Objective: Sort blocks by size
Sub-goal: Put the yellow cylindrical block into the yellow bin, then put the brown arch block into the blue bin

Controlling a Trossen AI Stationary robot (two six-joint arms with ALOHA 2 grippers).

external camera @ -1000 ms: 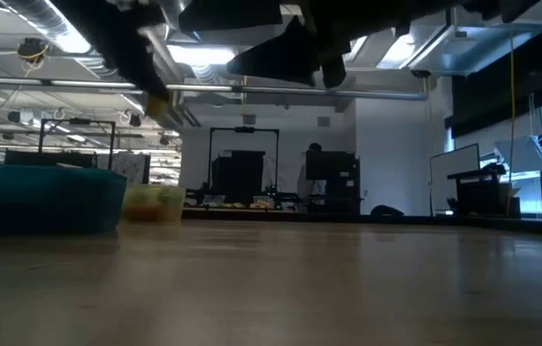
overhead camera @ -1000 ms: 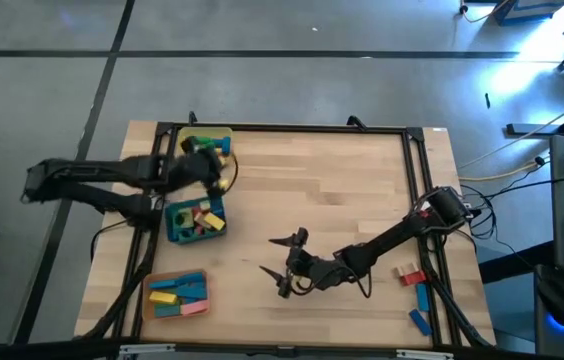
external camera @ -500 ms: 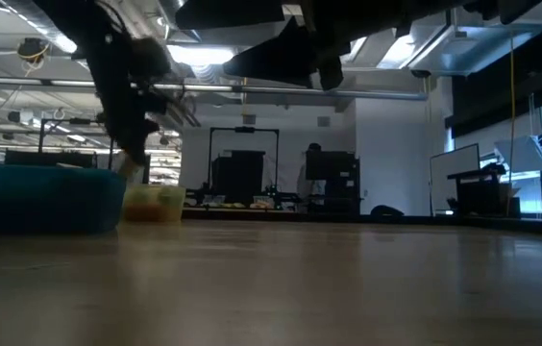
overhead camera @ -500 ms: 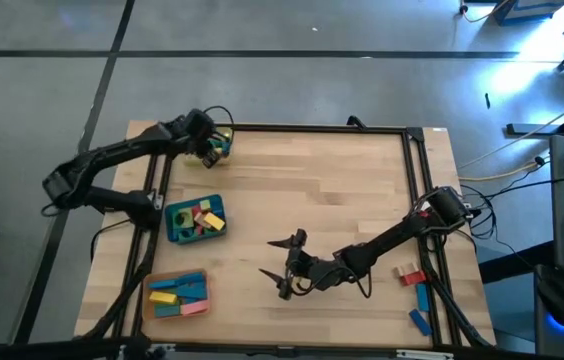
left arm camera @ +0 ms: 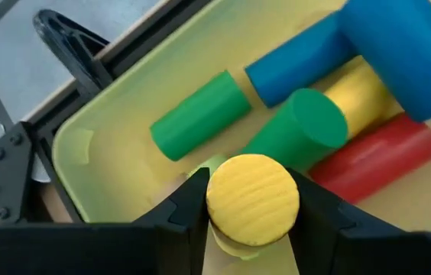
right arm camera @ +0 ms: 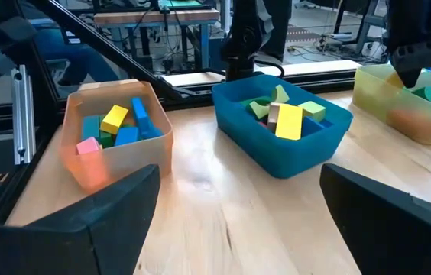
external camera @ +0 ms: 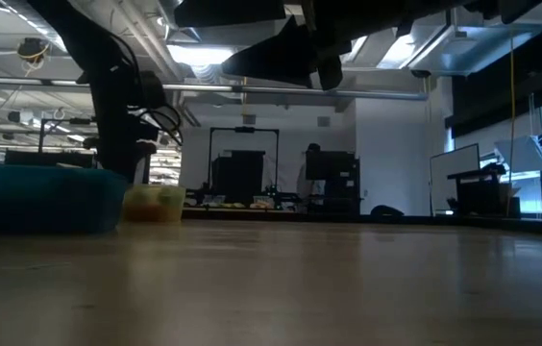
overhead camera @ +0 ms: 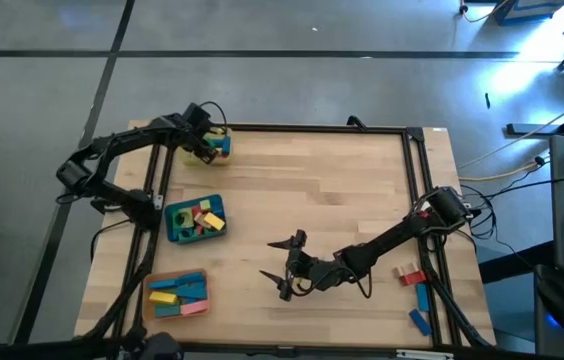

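Fingers (left arm camera: 189,210) of our left gripper (left arm camera: 252,205) clamp a yellow cylinder (left arm camera: 253,200) over the yellow tray (left arm camera: 97,134), where other blocks (left arm camera: 199,114) lie. We judge it the placing step; release comes next. Our right gripper (overhead camera: 284,266) waits mid-table, spread wide.

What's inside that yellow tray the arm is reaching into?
The yellow tray holds green, blue, red and yellow cylinders; the left gripper holds a yellow cylinder over it, hiding whatever lies beneath.
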